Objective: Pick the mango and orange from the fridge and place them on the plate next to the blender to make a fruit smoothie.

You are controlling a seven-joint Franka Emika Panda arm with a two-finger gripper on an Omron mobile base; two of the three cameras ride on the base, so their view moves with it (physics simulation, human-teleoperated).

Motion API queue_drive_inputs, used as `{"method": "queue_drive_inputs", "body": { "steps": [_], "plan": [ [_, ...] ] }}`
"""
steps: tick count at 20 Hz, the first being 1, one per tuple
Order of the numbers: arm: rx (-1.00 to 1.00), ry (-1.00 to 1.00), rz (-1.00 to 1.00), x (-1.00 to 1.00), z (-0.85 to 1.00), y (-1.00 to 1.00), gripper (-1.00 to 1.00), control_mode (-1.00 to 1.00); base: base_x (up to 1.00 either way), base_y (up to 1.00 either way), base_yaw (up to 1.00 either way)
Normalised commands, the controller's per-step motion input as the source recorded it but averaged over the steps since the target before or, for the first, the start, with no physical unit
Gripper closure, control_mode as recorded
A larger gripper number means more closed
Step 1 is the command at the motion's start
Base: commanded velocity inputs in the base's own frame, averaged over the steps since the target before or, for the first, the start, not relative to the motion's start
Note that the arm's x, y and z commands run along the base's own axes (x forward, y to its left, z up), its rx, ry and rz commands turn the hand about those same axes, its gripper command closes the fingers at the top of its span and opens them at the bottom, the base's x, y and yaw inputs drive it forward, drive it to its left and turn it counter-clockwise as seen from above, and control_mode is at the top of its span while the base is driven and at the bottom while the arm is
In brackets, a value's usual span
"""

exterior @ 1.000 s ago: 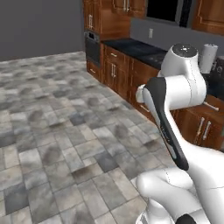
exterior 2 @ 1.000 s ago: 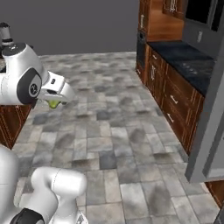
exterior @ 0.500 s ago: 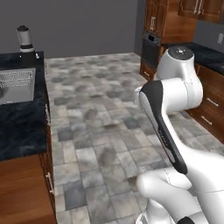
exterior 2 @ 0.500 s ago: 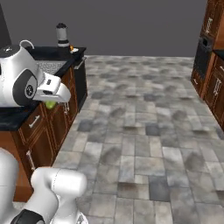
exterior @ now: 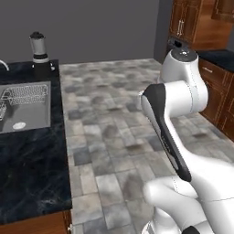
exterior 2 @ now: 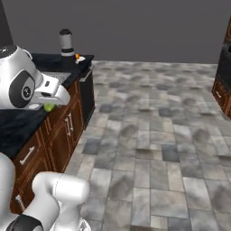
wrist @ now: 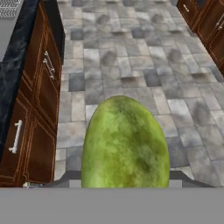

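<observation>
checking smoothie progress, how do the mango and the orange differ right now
The mango is green and elongated; the orange is a small bright orange blob, its shape too small to judge. The mango is carried in the pincer, off any surface; the orange rests on the plate beside the blender. Both are out of the fridge.

A grey stone-tile floor (exterior 2: 149,135) spreads under a plain grey wall (exterior: 100,27). Left of the jaws runs a dark marble counter (exterior: 32,169) with a steel sink (exterior: 25,107), above brown wooden cabinets (wrist: 39,113); more cabinets (exterior: 215,91) stand well apart on the far side.
</observation>
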Motion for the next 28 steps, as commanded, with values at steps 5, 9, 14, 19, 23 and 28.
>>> {"method": "queue_drive_inputs", "body": {
  "steps": [5, 9, 14, 19, 23, 28],
  "plan": [
    [0.00, 0.00, 0.00, 0.00, 0.00, 0.00, 1.00, 1.00, 1.00, -0.66, 0.03],
    [0.00, 0.00, 0.00, 0.00, 0.00, 0.00, 1.00, 1.00, 1.00, -0.35, 0.05],
    [0.00, 0.00, 0.00, 0.00, 0.00, 0.00, 1.00, 1.00, 1.00, -0.06, 0.04],
    [0.00, 0.00, 0.00, 0.00, 0.00, 0.00, 1.00, 1.00, 1.00, 0.00, 0.07],
    [0.00, 0.00, 0.00, 0.00, 0.00, 0.00, 1.00, 1.00, 1.00, 0.00, 0.04],
    [0.00, 0.00, 0.00, 0.00, 0.00, 0.00, 1.00, 1.00, 1.00, 0.00, 0.04]
  ]
}}
